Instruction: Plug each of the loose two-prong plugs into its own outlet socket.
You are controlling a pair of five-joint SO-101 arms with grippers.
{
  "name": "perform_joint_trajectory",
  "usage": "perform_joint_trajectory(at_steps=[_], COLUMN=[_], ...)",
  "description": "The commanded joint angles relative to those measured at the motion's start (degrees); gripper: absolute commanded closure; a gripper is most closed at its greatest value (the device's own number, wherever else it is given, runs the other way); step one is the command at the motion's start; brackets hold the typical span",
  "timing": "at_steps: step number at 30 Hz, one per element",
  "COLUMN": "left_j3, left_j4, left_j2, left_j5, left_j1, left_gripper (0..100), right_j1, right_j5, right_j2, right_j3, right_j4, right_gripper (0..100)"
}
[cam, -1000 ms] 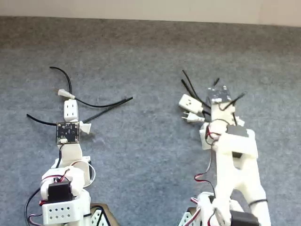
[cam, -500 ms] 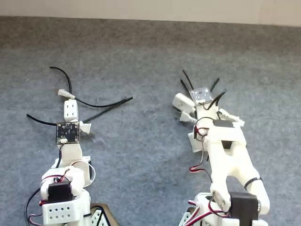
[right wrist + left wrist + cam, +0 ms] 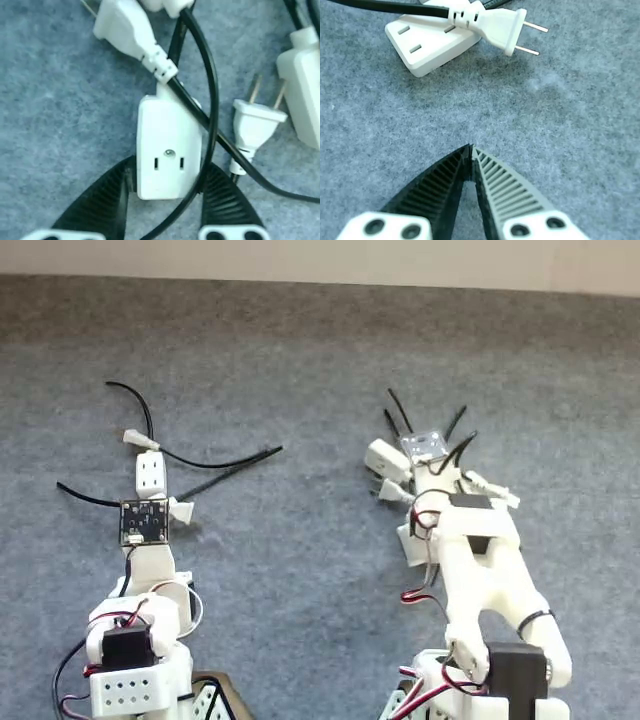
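**Left gripper closed on itself; right gripper clamped on a socket block**

**High view.** I see the left arm (image 3: 135,640) folded low. Its wrist is over the near end of the left outlet block (image 3: 150,472), which lies flat on the grey carpet (image 3: 320,340). The far plug (image 3: 140,440) touches that block's far end, and the near plug (image 3: 180,510) lies just beside its near end. The right arm (image 3: 485,560) stretches forward, angled towards the left arm's side. A white side block (image 3: 387,458) sits just beside its wrist, with a small plug (image 3: 395,492) close by.

**Left wrist view.** The left gripper (image 3: 471,149) has its fingers pressed together, tips meeting over the carpet. Ahead lies the left outlet block (image 3: 427,42), slots facing up. A pronged plug (image 3: 500,27) rests across its edge, both prongs bare and pointing away from the block. I cannot tell which plug from the high view this is.

**Right wrist view.** The right gripper (image 3: 167,170) is clamped on the held socket (image 3: 169,145), one finger on each side. A black cord (image 3: 212,100) is caught between one finger and the block. The socket face, with two slots and a round hole, is turned to the camera. A two-prong plug (image 3: 255,125) lies just beside it, prongs bare. A corded plug (image 3: 125,27) lies beyond the socket's far end. An edge block (image 3: 302,95) lies farther out.
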Motion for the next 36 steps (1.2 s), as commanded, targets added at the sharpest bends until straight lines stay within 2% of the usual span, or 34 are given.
perform_joint_trajectory(at_steps=[1,7,10,13,17,22,26,36], left_j3=[0.92,0.92,0.92,0.92,0.92,0.92,0.92,0.92], left_j4=[0.26,0.26,0.26,0.26,0.26,0.26,0.26,0.26], left_j2=[-0.13,-0.13,-0.13,-0.13,-0.13,-0.13,-0.13,-0.13], left_j5=[0.44,0.44,0.44,0.44,0.44,0.44,0.44,0.44], left_j1=[-0.48,-0.48,-0.48,-0.48,-0.48,-0.48,-0.48,-0.48], left_gripper=[99,99,99,99,99,99,99,99], right_j1=[-6.02,-15.96,-19.91,-24.4,-28.35,-28.35,-27.56,-25.63], right_j5=[0.18,-9.85,-8.09,-7.21,-7.21,-7.21,-7.3,-7.21], right_j2=[-0.48,-0.04,0.04,0.13,0.13,0.13,0.13,0.13], right_j3=[-7.52,-24.48,-30.11,-29.49,-23.52,-14.99,-11.47,-10.86], right_j4=[6.81,19.82,24.84,26.77,21.67,12.09,8.13,7.69], right_gripper=[92.3,92.3,92.3,91.0,81.9,70.7,70.0,70.0])
